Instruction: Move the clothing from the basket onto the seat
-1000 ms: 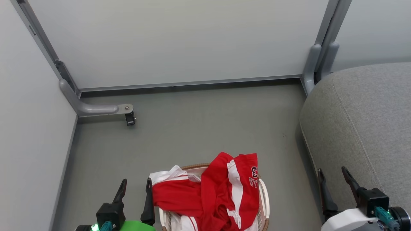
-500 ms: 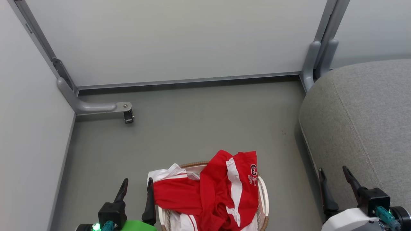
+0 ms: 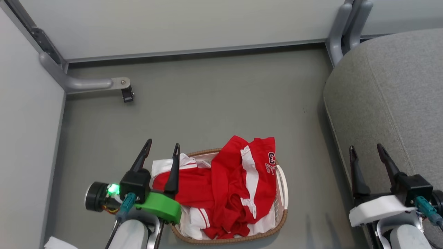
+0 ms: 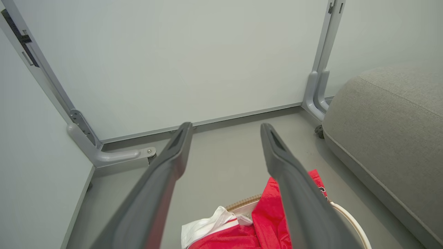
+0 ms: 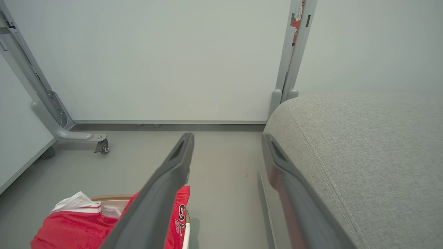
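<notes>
Red clothing [image 3: 232, 186] with white stripes and a number 3 is heaped in the oval basket [image 3: 281, 207] on the floor, spilling over its far rim. My left gripper [image 3: 162, 148] hovers open above the basket's left end, nothing between its fingers. In the left wrist view the clothing [image 4: 266, 224] and basket rim [image 4: 346, 218] lie below the open left gripper [image 4: 225, 128]. The grey seat [image 3: 398, 97] fills the right side. My right gripper [image 3: 367, 148] stands open at the seat's near left edge. The right wrist view has the open right gripper [image 5: 226, 138], the seat [image 5: 363, 155] and the clothing [image 5: 69, 228].
Pale partition walls [image 3: 173, 24] close off the far side and the left. A grey metal foot with a caster [image 3: 126, 95] juts out at the far left, and a grey post [image 3: 341, 27] stands beside the seat. Grey floor [image 3: 214, 100] lies beyond the basket.
The head camera has tilted down, so the basket and both grippers sit higher and show more fully. Both grippers stay open, and the clothing lies as before.
</notes>
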### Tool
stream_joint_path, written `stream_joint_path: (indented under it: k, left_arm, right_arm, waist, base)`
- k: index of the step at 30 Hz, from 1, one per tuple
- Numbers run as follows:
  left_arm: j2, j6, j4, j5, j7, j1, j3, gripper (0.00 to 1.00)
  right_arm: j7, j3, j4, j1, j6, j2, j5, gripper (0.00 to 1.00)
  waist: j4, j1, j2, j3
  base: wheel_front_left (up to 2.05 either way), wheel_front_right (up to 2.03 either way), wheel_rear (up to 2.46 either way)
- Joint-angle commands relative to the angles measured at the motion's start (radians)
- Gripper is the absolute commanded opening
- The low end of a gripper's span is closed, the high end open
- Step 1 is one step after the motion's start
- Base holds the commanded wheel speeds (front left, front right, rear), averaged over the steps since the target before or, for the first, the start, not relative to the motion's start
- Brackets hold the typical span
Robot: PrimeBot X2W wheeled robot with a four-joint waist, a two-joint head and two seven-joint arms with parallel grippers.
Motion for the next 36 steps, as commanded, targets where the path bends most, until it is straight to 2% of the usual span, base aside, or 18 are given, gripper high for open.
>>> stream_joint_path:
  k: [1, 7, 15, 21, 26, 36]
  left_arm:
    - [0.006, -0.009, 0.012, 0.019, -0.001, -0.044, -0.006, 1.00]
    - [0.012, -0.045, 0.115, 0.074, 0.000, -0.187, -0.064, 1.00]
    - [0.021, -0.078, 0.314, 0.151, 0.000, -0.346, -0.229, 1.00]
    - [0.022, -0.085, 0.482, 0.184, 0.000, -0.405, -0.364, 1.00]
    - [0.018, -0.086, 0.596, 0.168, 0.000, -0.454, -0.460, 1.00]
    - [0.013, -0.086, 0.803, 0.154, 0.025, -0.561, -0.570, 1.00]
  right_arm:
    - [-0.005, -0.005, -0.011, -0.030, 0.000, -0.005, -0.001, 1.00]
    - [-0.005, -0.028, -0.045, -0.136, 0.000, -0.005, 0.010, 1.00]
    - [-0.005, -0.032, -0.076, -0.272, 0.000, -0.004, 0.034, 1.00]
    - [-0.005, 0.000, -0.097, -0.315, 0.000, -0.004, 0.056, 1.00]
    - [-0.005, 0.022, -0.109, -0.327, 0.000, -0.004, 0.069, 1.00]
    - [-0.005, 0.053, -0.122, -0.344, 0.000, -0.004, 0.100, 1.00]
  waist:
    - [-0.030, 0.0000, 0.0000, 0.115]
    - [-0.073, 0.0000, 0.0000, 0.276]
    - [-0.123, 0.0000, 0.0000, 0.467]
    - [-0.155, 0.0000, 0.0000, 0.541]
    - [-0.182, 0.0000, 0.0000, 0.588]
    - [-0.226, 0.0000, 0.0000, 0.646]
  base:
    - [0.00, 0.00, 0.00]
    - [0.00, 0.00, 0.00]
    - [0.00, 0.00, 0.00]
    - [0.00, 0.00, 0.00]
    - [0.00, 0.00, 0.00]
    - [0.00, 0.00, 0.00]
